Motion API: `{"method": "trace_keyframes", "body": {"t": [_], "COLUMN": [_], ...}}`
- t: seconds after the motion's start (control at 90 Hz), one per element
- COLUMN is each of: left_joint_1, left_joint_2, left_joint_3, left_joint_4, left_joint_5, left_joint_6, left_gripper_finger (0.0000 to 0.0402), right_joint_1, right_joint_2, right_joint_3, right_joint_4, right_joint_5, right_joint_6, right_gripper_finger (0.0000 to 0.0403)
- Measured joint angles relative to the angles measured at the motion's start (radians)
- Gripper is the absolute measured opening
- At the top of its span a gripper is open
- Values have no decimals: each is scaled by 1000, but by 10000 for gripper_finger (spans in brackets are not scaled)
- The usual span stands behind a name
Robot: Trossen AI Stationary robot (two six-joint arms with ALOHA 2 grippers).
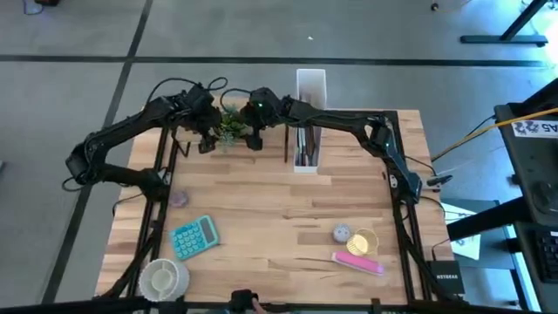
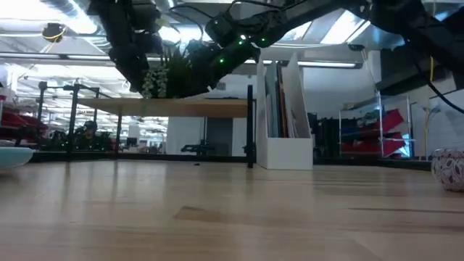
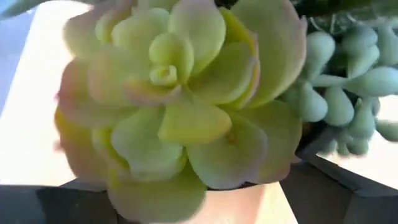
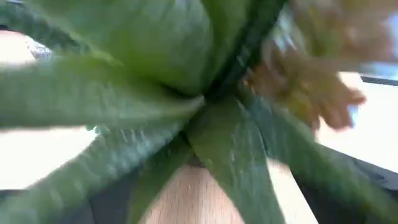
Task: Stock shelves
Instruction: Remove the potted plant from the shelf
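- Shelves (image 2: 181, 107) stood at the far edge of the worktop (image 1: 279, 227), toward its far left corner, the light-wood board raised on thin black posts.
- Artificial plant (image 1: 229, 126) rested on the shelf board, between the two hands; in the low view its foliage rose above the board.
- Left hand (image 1: 206, 141) hung over the shelf at the plant's left side. Its wrist view was filled by a pale green succulent rosette (image 3: 180, 106) with bead-like trailing stems (image 3: 348, 81) beside it. Whether its fingers were spread or pressed together could not be told.
- Right hand (image 1: 255, 139) hung over the shelf at the plant's right side. Its wrist view was filled by long dark green leaves (image 4: 186, 99) directly ahead. Finger state could not be told.
- White file box (image 1: 309, 122) stood just beside the shelf's right end, holding upright folders.
- Near the worktop's front edge lay a teal calculator (image 1: 194, 237) and a white bowl (image 1: 162, 276) at left, and a pink item (image 1: 358, 262), a yellow item (image 1: 363, 242) and a small patterned ball (image 1: 341, 233) at right.
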Motion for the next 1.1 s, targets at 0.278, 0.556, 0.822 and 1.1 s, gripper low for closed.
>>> {"method": "trace_keyframes", "body": {"t": [0.278, 0.556, 0.822, 1.1], "left_joint_1": [-43, -123, -257, -441], "left_joint_2": [-2, -6, -76, -90], "left_joint_3": [0, 0, 0, -11], "left_joint_4": [89, 82, 78, 6], "left_joint_5": [-11, -36, -115, -173], "left_joint_6": [2, -23, -105, -297], "left_gripper_finger": [287, 287, 287, 287], "right_joint_1": [-3, 27, 96, 194], "right_joint_2": [0, -3, -10, -11], "right_joint_3": [12, 179, 289, 304], "right_joint_4": [-18, -286, -470, -570], "right_joint_5": [3, 20, 147, 213], "right_joint_6": [18, -7, -38, 34], "right_gripper_finger": [358, 333, 317, 316]}}
